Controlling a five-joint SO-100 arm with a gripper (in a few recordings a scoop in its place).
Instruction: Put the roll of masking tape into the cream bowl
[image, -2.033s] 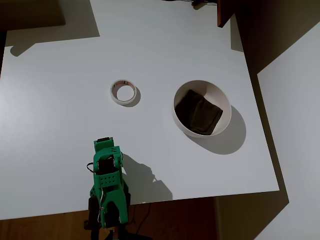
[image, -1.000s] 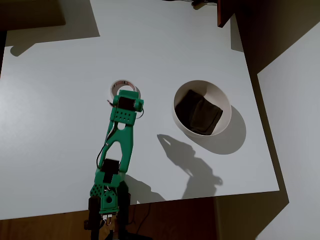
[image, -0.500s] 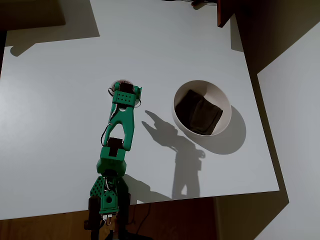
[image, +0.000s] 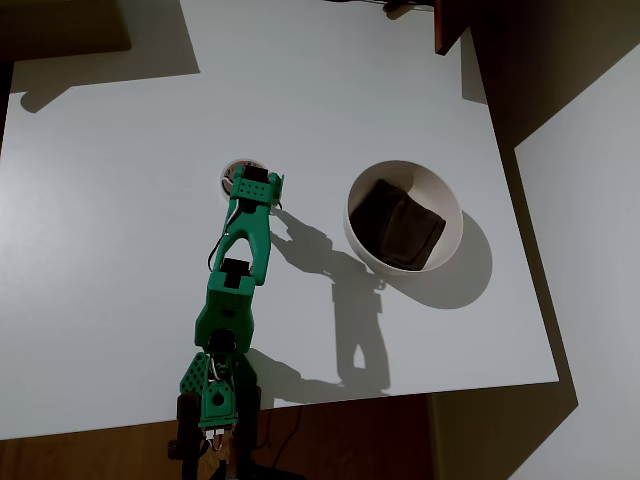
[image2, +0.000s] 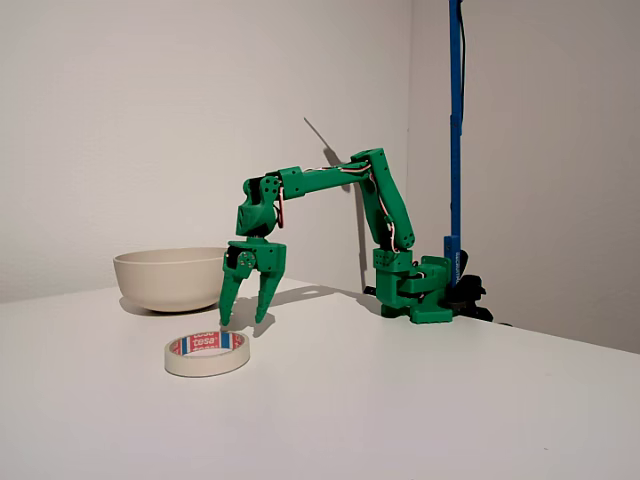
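Fixed view: green pincer (image2: 247, 318) points down with jaws spread moderately apart, holding nothing, tips near the table (image2: 400, 400) just behind the tape roll (image2: 207, 353). Contact with the roll cannot be confirmed. The roll lies flat, well apart from the bowl (image: 404, 216).

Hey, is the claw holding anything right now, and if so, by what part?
Nothing is held. The open claw hangs just above the table, behind the tape roll, which lies flat and untouched.
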